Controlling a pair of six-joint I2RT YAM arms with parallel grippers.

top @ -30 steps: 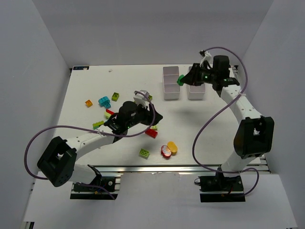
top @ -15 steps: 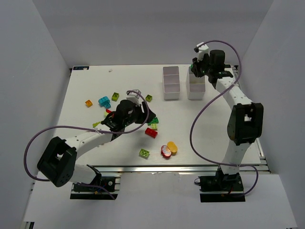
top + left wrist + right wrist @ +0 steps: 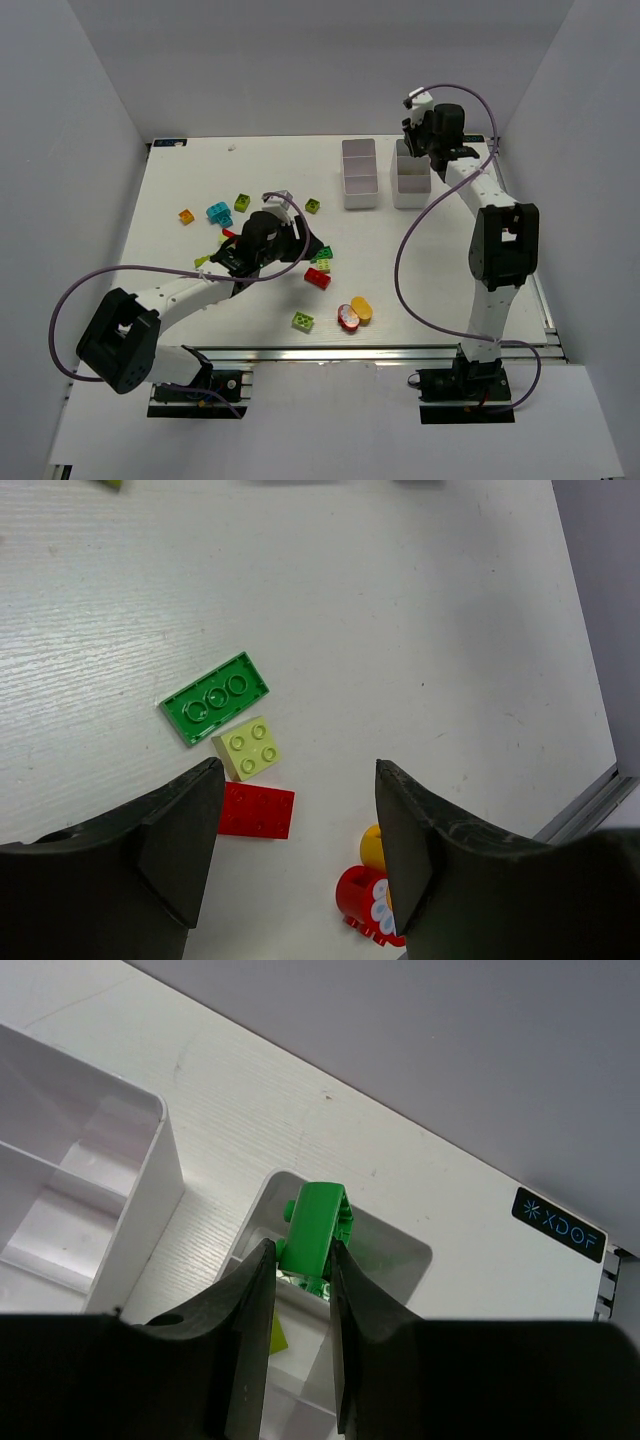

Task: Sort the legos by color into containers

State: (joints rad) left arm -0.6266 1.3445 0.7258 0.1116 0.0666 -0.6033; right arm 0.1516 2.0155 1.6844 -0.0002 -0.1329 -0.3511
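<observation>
Your right gripper [image 3: 298, 1260] clamps the green brick [image 3: 318, 1215], long axis along the fingers, above the twelve-o'clock compartment of the right bin [image 3: 412, 1250]. Your left gripper [image 3: 295, 770] hangs open.

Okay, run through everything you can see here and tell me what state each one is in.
Left gripper: open, empty.
Right gripper: shut on green brick, over right bin's far compartment.
Left bin: looks empty.
Right bin: a lime piece inside.
Green plate: lying upside down.
Lime brick: studs up.
Red brick: studs up.
</observation>
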